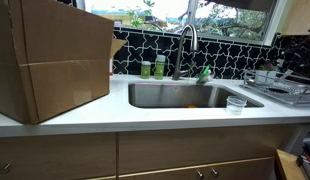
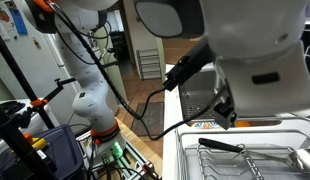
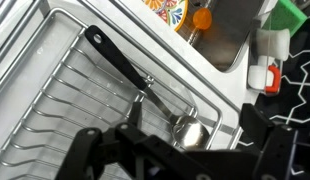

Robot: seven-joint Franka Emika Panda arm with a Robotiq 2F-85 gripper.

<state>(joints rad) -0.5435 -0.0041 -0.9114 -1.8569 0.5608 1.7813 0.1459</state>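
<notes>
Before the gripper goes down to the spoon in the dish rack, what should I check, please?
1. Is the gripper open: ok, the jaws stand wide apart in the wrist view.
2. Is the spoon free: ok, nothing lies on it.
3. Is it steady: ok, it rests on the dish rack wires.
4. Is the gripper lined up: ok, the spoon's bowl shows between the fingers.
5. Is there a gap above the spoon: ok, the gripper is well above it.

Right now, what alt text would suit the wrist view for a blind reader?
The open gripper hovers over a black-handled spoon lying in a wire dish rack; a steel sink sits beyond, upper right.
</notes>
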